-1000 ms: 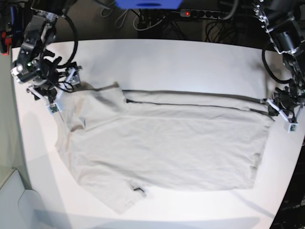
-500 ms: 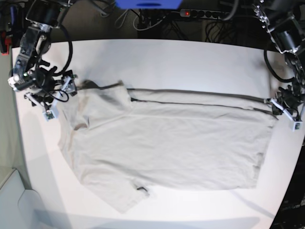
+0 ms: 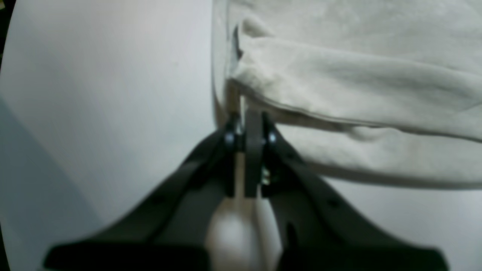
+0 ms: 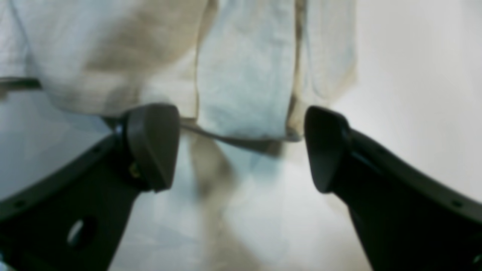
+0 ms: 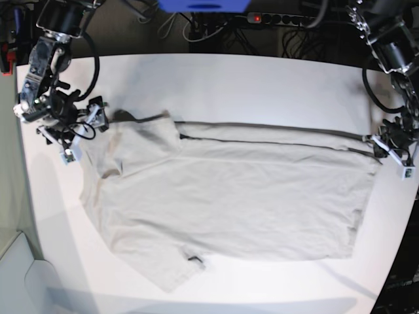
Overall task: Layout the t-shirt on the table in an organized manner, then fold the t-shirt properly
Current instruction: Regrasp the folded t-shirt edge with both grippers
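Observation:
The light grey-beige t-shirt [image 5: 229, 196] lies spread out across the white table [image 5: 249, 85], its top strip folded over along a long crease. My left gripper [image 5: 395, 156] is at the shirt's right edge. In the left wrist view it [image 3: 246, 124] is shut on the corner of the folded hem [image 3: 339, 75]. My right gripper [image 5: 80, 131] is at the left end of the shirt's hem. In the right wrist view it [image 4: 241, 150] is open, its fingers [image 4: 150, 146] on either side of the hem edge [image 4: 241, 75] and just short of it.
A power strip [image 5: 278, 18] and cables lie behind the table's far edge, next to a blue object [image 5: 203, 5]. A small dark neck mark [image 5: 191, 260] shows at the shirt's near edge. A pale surface [image 5: 19, 275] sits beyond the table's near-left edge.
The left gripper has pulled the hem slightly to the right. The right gripper has shifted a little outward at the hem.

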`<state>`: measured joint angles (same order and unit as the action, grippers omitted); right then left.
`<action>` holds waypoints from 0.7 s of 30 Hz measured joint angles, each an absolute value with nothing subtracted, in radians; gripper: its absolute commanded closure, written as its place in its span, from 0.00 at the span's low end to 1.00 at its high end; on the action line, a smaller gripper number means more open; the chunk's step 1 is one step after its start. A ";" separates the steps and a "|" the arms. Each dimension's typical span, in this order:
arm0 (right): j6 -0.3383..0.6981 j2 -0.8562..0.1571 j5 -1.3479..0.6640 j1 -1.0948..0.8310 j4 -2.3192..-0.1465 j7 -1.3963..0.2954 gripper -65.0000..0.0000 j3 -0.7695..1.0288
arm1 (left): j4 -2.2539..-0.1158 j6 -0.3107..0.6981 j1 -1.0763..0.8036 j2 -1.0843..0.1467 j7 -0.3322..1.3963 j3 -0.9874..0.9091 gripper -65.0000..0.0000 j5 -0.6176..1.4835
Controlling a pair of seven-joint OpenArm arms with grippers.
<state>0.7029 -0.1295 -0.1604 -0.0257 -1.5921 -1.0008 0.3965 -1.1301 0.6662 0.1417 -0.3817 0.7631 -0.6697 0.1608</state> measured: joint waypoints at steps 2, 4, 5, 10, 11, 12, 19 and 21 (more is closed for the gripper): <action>0.703 -0.130 -0.160 -0.026 -1.592 -1.001 0.19 0.397 | -1.130 0.666 0.142 -0.382 0.763 -0.670 1.00 0.161; 0.703 -0.125 -0.164 -0.025 -1.592 -1.001 0.19 0.413 | -1.130 0.666 0.142 -0.382 0.763 -0.670 1.00 0.161; 0.703 -0.118 -0.165 -0.025 -1.592 -0.998 0.20 0.439 | -1.130 0.666 0.142 -0.382 0.763 -0.670 1.00 0.160; 0.703 -0.115 -0.160 -0.020 -1.592 -1.001 0.20 0.472 | -1.130 0.666 0.142 -0.382 0.763 -0.670 1.00 0.161; 0.702 -0.113 -0.161 -0.015 -1.592 -1.000 0.20 0.470 | -1.130 0.666 0.142 -0.382 0.763 -0.670 1.00 0.160; 0.703 -0.113 -0.161 -0.011 -1.592 -0.996 0.22 0.470 | -1.130 0.666 0.142 -0.382 0.763 -0.670 1.00 0.161; 0.703 -0.113 -0.160 -0.017 -1.592 -1.000 0.48 0.463 | -1.130 0.666 0.142 -0.382 0.763 -0.670 1.00 0.161; 0.703 -0.113 -0.160 -0.015 -1.592 -1.000 0.59 0.463 | -1.130 0.666 0.142 -0.382 0.763 -0.670 1.00 0.161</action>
<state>0.7029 -0.1127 -0.1604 -0.0154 -1.5921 -1.0000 0.4625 -1.1301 0.6662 0.1417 -0.3820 0.7631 -0.6697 0.1608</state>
